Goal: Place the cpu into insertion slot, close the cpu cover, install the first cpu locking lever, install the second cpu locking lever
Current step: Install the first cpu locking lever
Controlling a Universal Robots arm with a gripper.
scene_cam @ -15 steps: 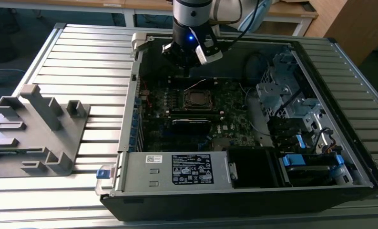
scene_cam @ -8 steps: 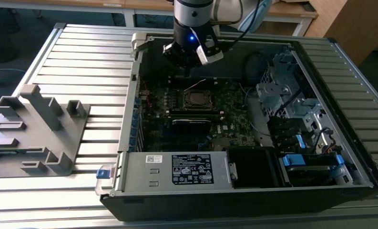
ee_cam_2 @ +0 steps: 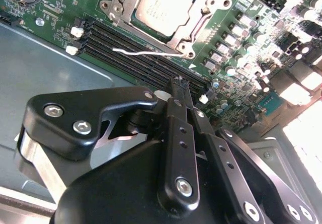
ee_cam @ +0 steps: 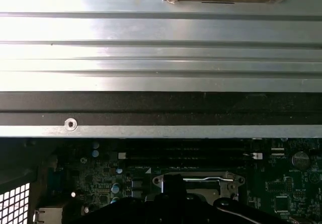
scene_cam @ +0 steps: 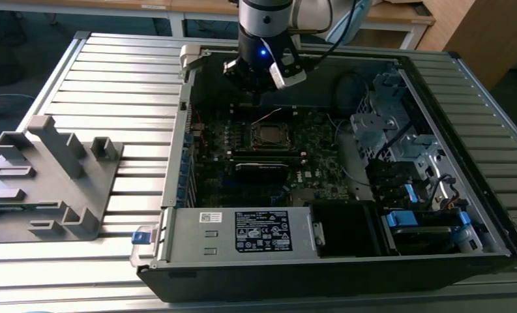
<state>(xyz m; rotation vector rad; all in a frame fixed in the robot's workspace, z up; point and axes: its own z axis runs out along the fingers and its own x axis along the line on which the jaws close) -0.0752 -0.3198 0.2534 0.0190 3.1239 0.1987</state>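
Gripper [ee_cam_2: 178, 82] is hovering w/ jaws pressed together, nothing btwn them, tip over the memory slots [ee_cam_2: 126, 58]. Cpu [ee_cam_2: 162, 2] is sitting in the insertion slot [scene_cam: 253, 135], just beyond the tip, w/ cpu cover [ee_cam_2: 193, 25] lying over it. Thin locking lever [ee_cam_2: 146, 53] is running crosswise btwn jaws & socket, prob. unlatched.

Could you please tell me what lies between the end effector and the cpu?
In the second wrist view, long black memory slots and a thin silvery lever lie between the end effector and the cpu.
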